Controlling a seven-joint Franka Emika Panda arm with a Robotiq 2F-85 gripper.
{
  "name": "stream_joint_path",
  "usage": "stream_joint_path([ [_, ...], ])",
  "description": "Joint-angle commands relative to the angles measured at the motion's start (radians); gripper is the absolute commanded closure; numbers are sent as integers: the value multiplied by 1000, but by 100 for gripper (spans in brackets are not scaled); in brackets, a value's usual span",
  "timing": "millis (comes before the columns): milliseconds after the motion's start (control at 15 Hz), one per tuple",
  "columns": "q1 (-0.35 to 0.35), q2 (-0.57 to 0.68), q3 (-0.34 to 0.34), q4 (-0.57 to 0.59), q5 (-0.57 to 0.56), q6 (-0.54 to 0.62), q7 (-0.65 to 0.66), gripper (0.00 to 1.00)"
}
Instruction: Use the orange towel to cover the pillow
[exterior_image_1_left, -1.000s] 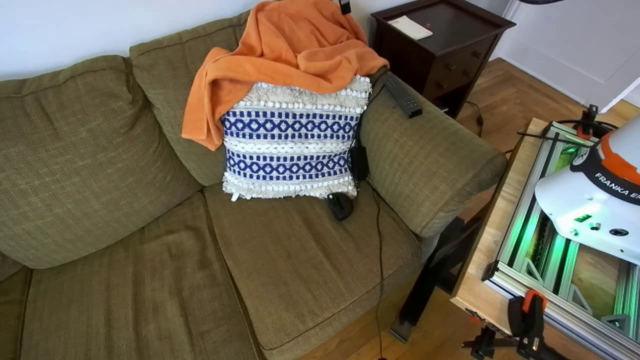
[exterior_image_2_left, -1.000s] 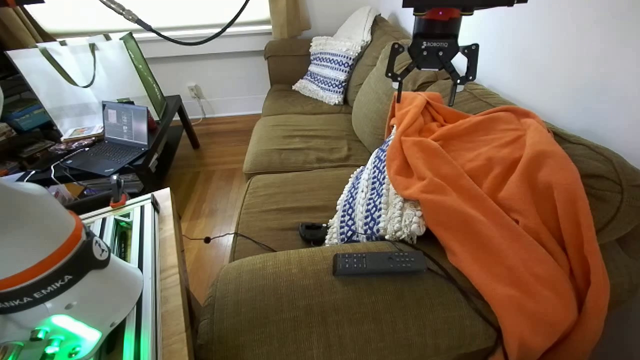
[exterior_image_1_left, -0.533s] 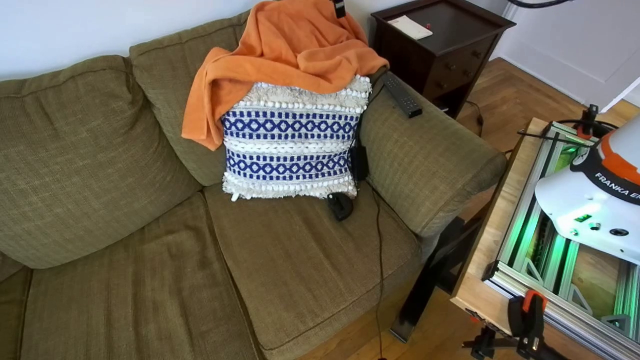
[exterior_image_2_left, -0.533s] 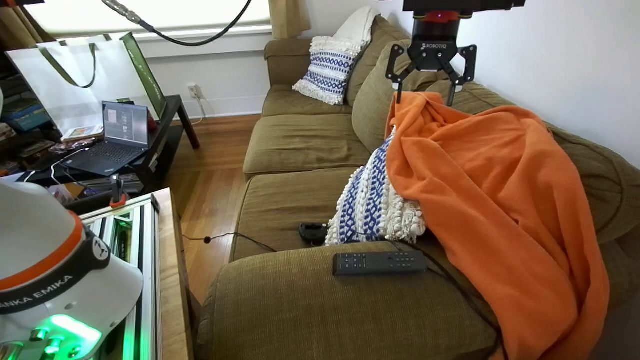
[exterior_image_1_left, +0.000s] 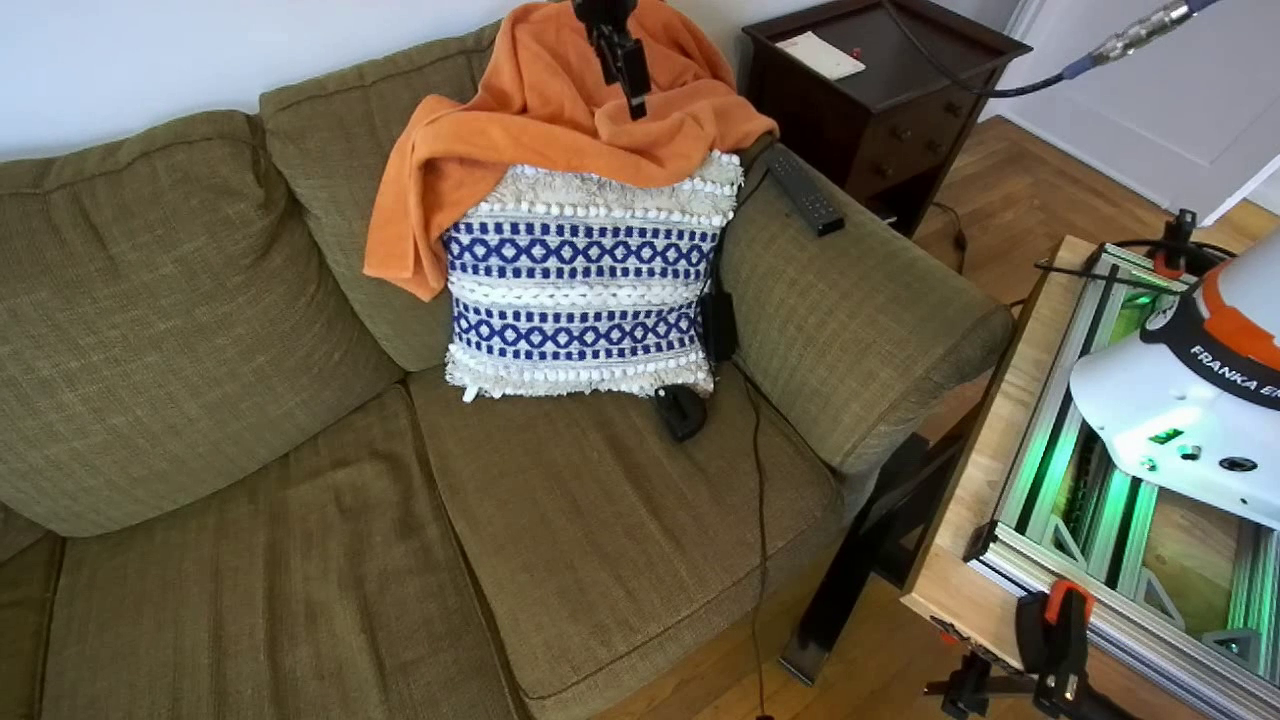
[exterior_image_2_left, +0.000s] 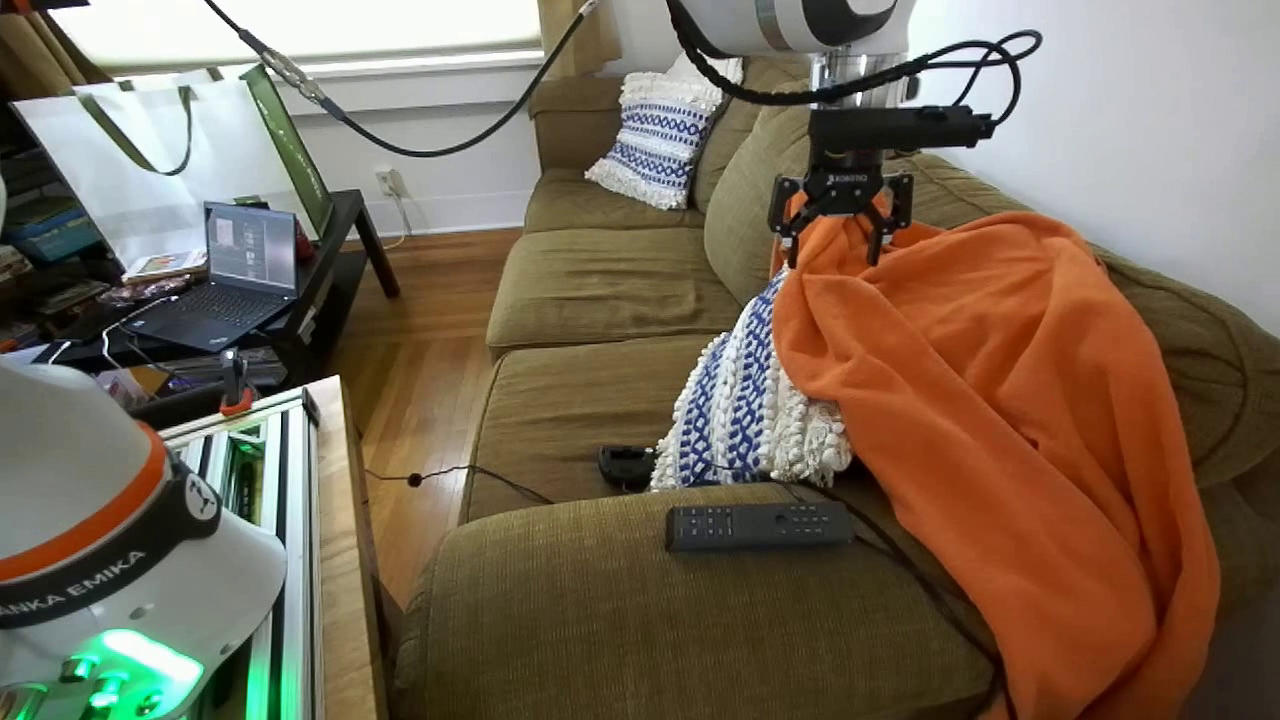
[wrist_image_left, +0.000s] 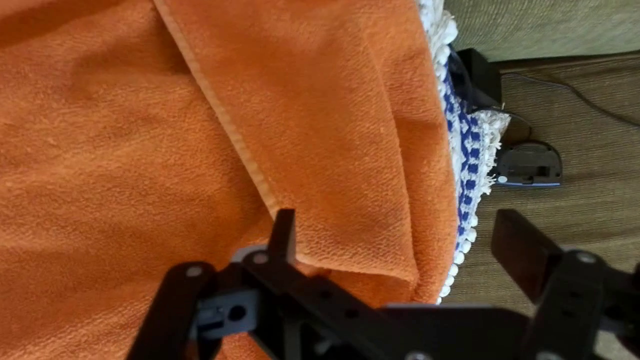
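Claw (exterior_image_2_left: 833, 258): parted, gripping nothing, over orange towel (exterior_image_2_left: 1000, 400) — likely soft, light, limp — best pinched at front fold (exterior_image_1_left: 560, 145) draped over pillow (exterior_image_1_left: 585, 295).

I look down on the orange towel (exterior_image_1_left: 560, 130), rumpled over the top of the pillow (exterior_image_1_left: 585, 290) with one end hanging at its side, the pillow leaning back on the sofa (exterior_image_1_left: 620, 540), its navy-banded cream-white front mostly bare.

1. towel (exterior_image_2_left: 1010, 420): just the one
2. patterned pillows (exterior_image_1_left: 580, 290): two of em
3. gripper (exterior_image_2_left: 833, 255): one, so two fingers (wrist_image_left: 525, 255)
4. remote (exterior_image_2_left: 760, 527): one that I can see
5. laptop (exterior_image_2_left: 250, 262): also one
6. nightstand (exterior_image_1_left: 915, 70): yep, one
7. sofa (exterior_image_1_left: 600, 500): one again
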Motion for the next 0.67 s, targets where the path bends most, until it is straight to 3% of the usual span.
stream_joint_path([
  [0, -28, 54, 3, 86, -4, -1, -115, 0],
  [200, -54, 46, 0, 107, 14, -11, -190, 2],
  [467, -82, 49, -7, 122, 29, -23, -255, 21],
  [600, -95, 49, -6, 118, 40, -25, -281, 23],
])
